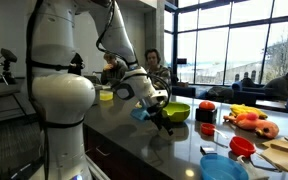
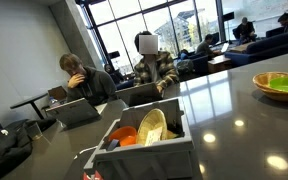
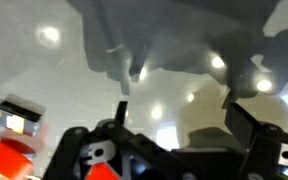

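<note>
Wrist view showed the claw (image 3: 176, 120) spread wide and empty, hanging over the glossy tabletop (image 3: 44, 70), with a red object (image 3: 6, 160) near its edge. In an exterior view, a green bowl (image 1: 176, 111) sat just behind it.

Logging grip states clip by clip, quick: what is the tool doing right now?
Tool: open, jaws wide apart, holding nothing; only the glossy countertop shows between them in the wrist view.

Glossy countertop (image 1: 149, 148); shiny plastic bowl (image 1: 177, 111); matt black tool (image 1: 163, 121).
</note>
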You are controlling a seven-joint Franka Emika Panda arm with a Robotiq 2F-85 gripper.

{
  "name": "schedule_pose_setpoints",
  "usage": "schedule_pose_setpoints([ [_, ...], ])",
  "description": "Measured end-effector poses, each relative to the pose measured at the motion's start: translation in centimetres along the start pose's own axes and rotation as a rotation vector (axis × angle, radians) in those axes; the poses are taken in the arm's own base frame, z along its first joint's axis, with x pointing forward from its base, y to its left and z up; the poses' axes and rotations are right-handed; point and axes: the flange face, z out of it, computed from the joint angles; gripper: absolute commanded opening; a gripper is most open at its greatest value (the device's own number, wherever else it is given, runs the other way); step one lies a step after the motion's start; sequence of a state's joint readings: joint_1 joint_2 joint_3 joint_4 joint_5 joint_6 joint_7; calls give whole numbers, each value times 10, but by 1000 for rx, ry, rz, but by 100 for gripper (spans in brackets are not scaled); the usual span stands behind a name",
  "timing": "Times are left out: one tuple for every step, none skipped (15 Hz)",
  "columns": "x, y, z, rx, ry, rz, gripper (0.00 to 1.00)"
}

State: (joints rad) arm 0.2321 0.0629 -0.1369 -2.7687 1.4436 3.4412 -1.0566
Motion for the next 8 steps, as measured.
schedule_pose_setpoints([
  [1,-13,-9,36,15,1,100],
  [3,-25,-20,75,32,11,100],
  [5,-34,-32,120,50,28,100],
  [7,-41,-43,166,67,50,100],
  [10,-46,-54,211,84,74,100],
  [14,-49,-64,258,101,98,100],
  [18,-51,-74,306,117,124,100],
  [22,-52,-82,351,129,152,100],
])
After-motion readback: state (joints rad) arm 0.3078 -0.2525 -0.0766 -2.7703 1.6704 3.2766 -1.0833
